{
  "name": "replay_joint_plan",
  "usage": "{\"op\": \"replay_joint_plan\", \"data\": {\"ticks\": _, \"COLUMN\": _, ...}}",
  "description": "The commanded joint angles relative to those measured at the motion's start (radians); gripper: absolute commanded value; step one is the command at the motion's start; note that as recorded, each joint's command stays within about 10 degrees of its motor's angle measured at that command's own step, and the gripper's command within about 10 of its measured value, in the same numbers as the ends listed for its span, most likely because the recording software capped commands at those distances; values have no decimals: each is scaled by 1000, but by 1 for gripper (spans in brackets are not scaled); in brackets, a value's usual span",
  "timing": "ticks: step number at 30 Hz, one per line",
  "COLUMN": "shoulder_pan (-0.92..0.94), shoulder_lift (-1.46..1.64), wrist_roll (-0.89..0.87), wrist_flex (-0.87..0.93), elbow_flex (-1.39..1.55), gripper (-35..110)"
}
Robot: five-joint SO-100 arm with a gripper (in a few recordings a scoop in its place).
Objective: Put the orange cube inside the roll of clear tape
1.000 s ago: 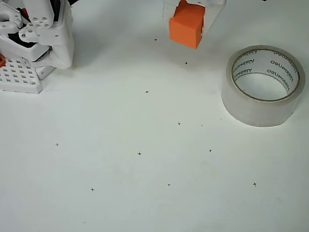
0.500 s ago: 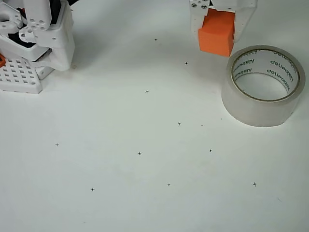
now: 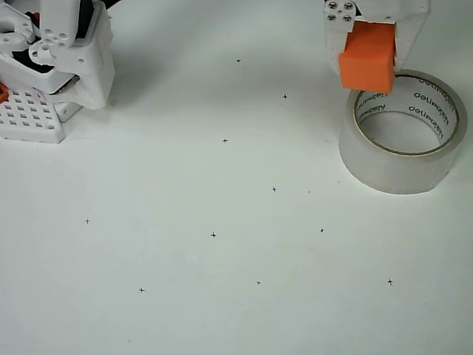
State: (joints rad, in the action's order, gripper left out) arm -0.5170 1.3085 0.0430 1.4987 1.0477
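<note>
In the overhead view the 2 white fingers [image 3: 334, 41] are clenched on the orange cube [image 3: 367, 64], held at the top right, overlapping the upper-left rim of the roll of clear tape [image 3: 403, 133]. The roll lies flat on the white bench [image 3: 222, 259], hole facing up.

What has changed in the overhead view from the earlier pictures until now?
The gripper, its jaws shut on the orange cube, has carried it to the right in the overhead view, from near the top middle to the upper-left rim of the roll of clear tape. The cube now overlaps that rim and is not yet over the hole. The roll and the white arm base stayed in place.
</note>
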Motion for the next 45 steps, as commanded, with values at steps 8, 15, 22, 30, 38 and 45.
{"op": "replay_joint_plan", "data": {"ticks": 8, "shoulder_pan": 3, "shoulder_lift": -133, "wrist_roll": 54, "wrist_flex": 143, "elbow_flex": -351, "gripper": 12}}
{"op": "replay_joint_plan", "data": {"ticks": 15, "shoulder_pan": 8, "shoulder_lift": -158, "wrist_roll": 67, "wrist_flex": 176, "elbow_flex": -511, "gripper": 12}}
{"op": "replay_joint_plan", "data": {"ticks": 22, "shoulder_pan": 11, "shoulder_lift": -291, "wrist_roll": 86, "wrist_flex": 245, "elbow_flex": -698, "gripper": 12}}
{"op": "replay_joint_plan", "data": {"ticks": 30, "shoulder_pan": 9, "shoulder_lift": -304, "wrist_roll": 95, "wrist_flex": 262, "elbow_flex": -723, "gripper": 29}}
{"op": "replay_joint_plan", "data": {"ticks": 38, "shoulder_pan": 14, "shoulder_lift": -316, "wrist_roll": 106, "wrist_flex": 262, "elbow_flex": -735, "gripper": 38}}
{"op": "replay_joint_plan", "data": {"ticks": 45, "shoulder_pan": 18, "shoulder_lift": -318, "wrist_roll": 127, "wrist_flex": 262, "elbow_flex": -747, "gripper": 39}}
